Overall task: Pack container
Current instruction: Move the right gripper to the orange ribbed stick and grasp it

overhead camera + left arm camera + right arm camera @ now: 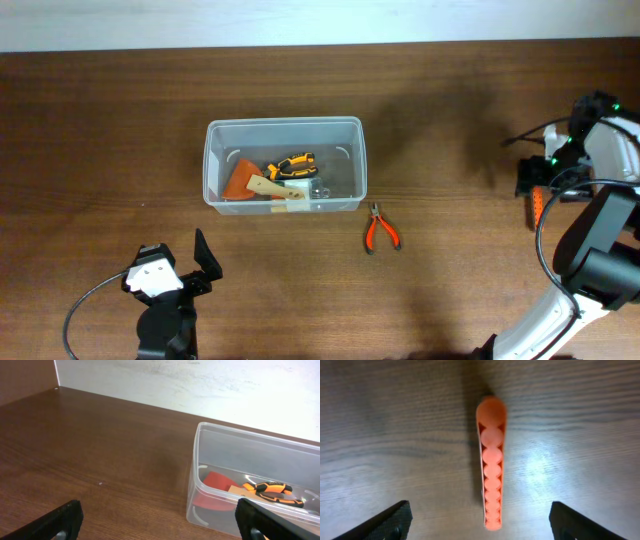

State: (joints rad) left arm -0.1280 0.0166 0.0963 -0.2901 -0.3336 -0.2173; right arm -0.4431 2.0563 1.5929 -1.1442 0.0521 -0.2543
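Left wrist view: the container (pixel 240 450) runs off the right picture edge, cutting off its contents. Overhead: the orange piece (pixel 535 207) near the tabletop's right edge is largely visible beside the right arm (pixel 600 255). A small clear item (pixel 320 187) inside the container, possibly a box, is too small to identify.

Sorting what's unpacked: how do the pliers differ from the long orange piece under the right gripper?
The pliers have two orange handles and a dark head; the long orange piece is one straight bar of round bumps. The pliers lie near the container's corner; the orange piece far right, under the open right gripper. Both lie on the table, outside the container.
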